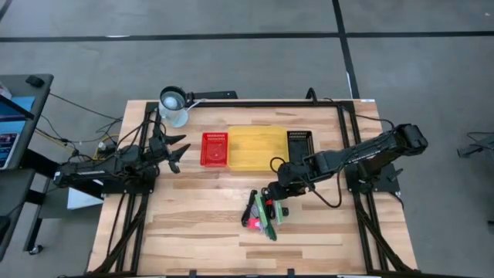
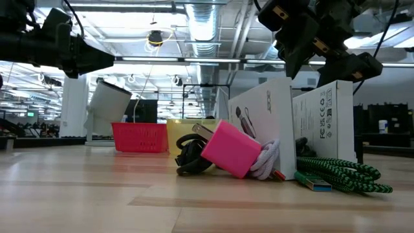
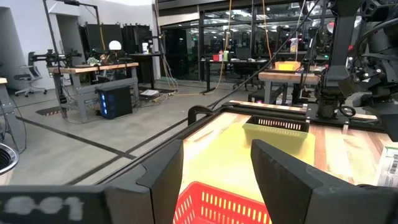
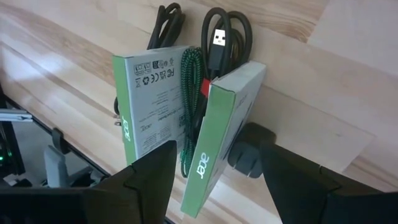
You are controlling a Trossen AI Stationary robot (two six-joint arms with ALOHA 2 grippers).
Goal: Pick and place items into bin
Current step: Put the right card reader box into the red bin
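While the right gripper (image 1: 272, 194) hangs over the item pile toward the table's near edge, its fingers stand apart with nothing between them, and the right wrist view looks straight down past them. That view gives the best read of the pile: two green-edged white boxes (image 4: 154, 99) standing on edge, a green braided cable (image 4: 189, 93) wedged between them, and a black USB cable (image 4: 219, 37) coiled beyond. A black plug charger lies beside the nearer box, mostly in view. From above, the same pile shrinks to a green, black and red smudge, but the boxes can be told apart.

Down at table height, a pink cube-shaped charger (image 2: 231, 147) sits tilted at the front of the pile, leaning on a white cable (image 2: 264, 162), something the wrist camera misses entirely. The braided cable trails toward the table's right edge with a blue plug end.

Over near the left edge, the left gripper (image 1: 179, 151) waits with its fingers spread, empty, pointing at the red basket (image 1: 214, 148). Red basket, yellow bin (image 1: 257, 147) and black bin (image 1: 299, 144) sit in a row toward the far edge; the red and yellow touch. In the left wrist view the red basket is cut off by the fingers. A grey cup (image 1: 174, 106) stands at the far left corner. Whether anything lies inside the bins is hard to make out.
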